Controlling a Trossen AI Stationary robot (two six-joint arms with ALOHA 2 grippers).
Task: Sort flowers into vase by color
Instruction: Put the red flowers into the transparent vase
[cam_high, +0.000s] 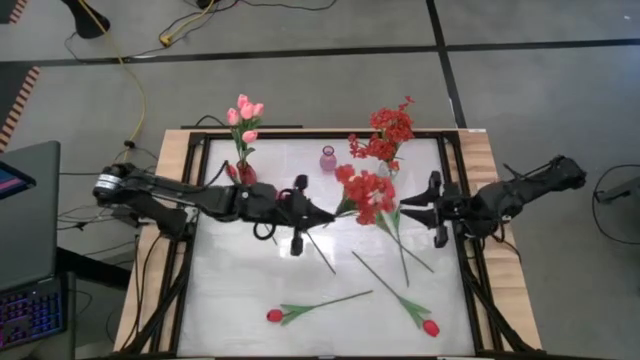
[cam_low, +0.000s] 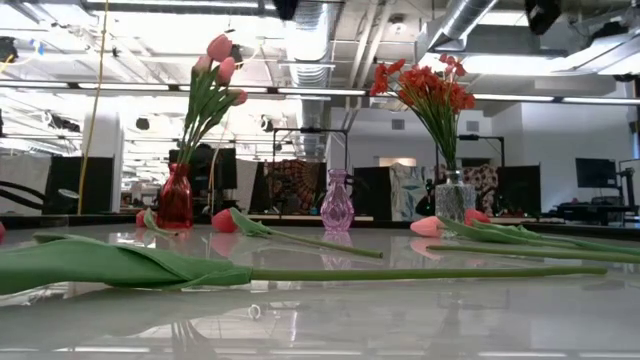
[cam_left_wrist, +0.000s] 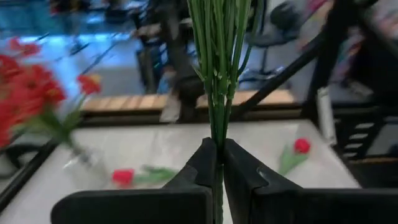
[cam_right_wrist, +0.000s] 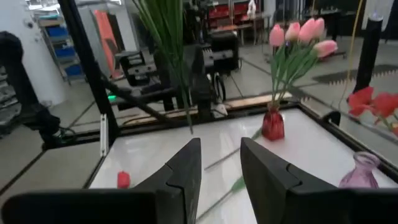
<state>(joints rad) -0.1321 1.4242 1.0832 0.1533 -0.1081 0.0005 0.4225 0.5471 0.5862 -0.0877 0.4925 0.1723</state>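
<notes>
Green stems (cam_left_wrist: 219, 68) pinched in left claw (cam_left_wrist: 219, 163) only up close; right claw (cam_right_wrist: 219, 163) spread, empty.

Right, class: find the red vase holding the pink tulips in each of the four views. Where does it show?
High view: red vase at the table's upper edge, left of centre.
Low view: left of centre, at the back.
Left wrist view: not in it.
Right wrist view: on the white table top.
Shared landmark: the purple vase nearby, in the same three views.
</notes>
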